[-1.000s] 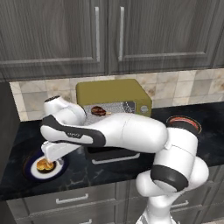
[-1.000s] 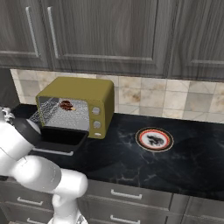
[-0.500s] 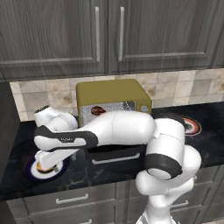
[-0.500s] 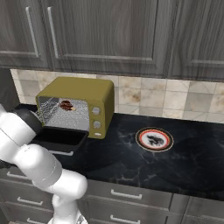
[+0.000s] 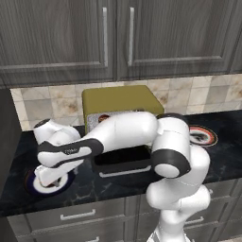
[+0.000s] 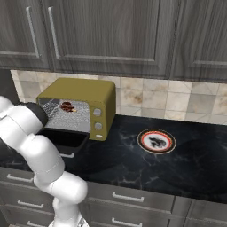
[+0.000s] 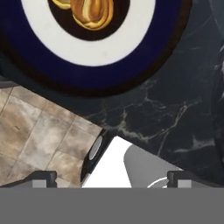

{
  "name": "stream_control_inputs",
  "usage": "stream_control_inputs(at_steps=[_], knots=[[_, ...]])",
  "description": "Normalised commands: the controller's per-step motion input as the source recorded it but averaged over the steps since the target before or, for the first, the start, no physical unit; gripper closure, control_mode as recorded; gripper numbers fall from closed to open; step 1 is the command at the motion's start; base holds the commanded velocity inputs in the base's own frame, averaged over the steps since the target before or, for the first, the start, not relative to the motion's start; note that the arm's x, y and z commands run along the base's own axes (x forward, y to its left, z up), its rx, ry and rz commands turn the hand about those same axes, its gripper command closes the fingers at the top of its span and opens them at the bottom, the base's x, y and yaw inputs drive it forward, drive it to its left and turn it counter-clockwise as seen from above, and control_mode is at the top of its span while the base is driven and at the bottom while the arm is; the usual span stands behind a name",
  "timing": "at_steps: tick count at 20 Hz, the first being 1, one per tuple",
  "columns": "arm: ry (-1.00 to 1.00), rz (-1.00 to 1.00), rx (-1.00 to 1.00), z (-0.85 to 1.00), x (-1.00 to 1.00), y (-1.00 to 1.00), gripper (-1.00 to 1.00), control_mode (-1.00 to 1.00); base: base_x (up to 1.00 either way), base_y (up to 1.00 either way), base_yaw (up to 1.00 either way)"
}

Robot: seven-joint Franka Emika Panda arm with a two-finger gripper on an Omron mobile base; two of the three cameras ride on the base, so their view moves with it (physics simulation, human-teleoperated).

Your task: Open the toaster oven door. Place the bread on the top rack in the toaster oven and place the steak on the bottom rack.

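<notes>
Toaster oven (image 6: 86, 102), olive-yellow and boxy, stands on the dark marbled tabletop (image 6: 190, 168) against the tiled wall; it is the heavy, rigid thing here and needs no lifting. Its door (image 5: 124, 166) hangs folded down in front with the silver bar handle toward the robot, so the speckled cavity is open, and a dark patch inside is the steak, already on a rack. To the right of the oven, well apart, a round plate (image 6: 156, 141) lies empty, with only a dark printed design; the steak in the oven will likely be limp and a little slick; taking it across its narrow width looks best. To the left of the oven lies a blue-rimmed plate (image 7: 100, 52), and on it the bread (image 7: 89, 11), a small golden roll, light, soft and easily crushed, so a gentle pinch across its middle should do. The tool (image 7: 111, 179) hangs above this plate with its tips spread wide and nothing between them, the roll lying off toward the far edge of the hand view.
</notes>
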Motion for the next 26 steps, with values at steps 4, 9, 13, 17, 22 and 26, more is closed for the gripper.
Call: stream_control_inputs(at_steps=[4, 9, 13, 17, 22, 26], knots=[[-0.11, 0.0, 0.0, -0.2, 0.22, 0.25, -1.0, -1.0, 0.0, 0.0, 0.0], [-0.16, 0.0, 0.0, -0.13, 0.2, 0.21, -1.0, -1.0, 0.0, 0.0, 0.0], [-0.05, -0.01, 0.0, -0.04, 0.2, 0.14, -1.0, -1.0, 0.0, 0.0, 0.0], [0.0, -0.03, 0.0, -0.09, 0.3, 0.18, -1.0, -1.0, 0.0, 0.0, 0.0], [0.0, -0.03, 0.0, -0.13, 0.3, 0.21, -1.0, -1.0, 0.0, 0.0, 0.0], [0.01, -0.01, 0.0, -0.14, 0.12, 0.28, -1.0, -1.0, 0.0, 0.0, 0.0]])
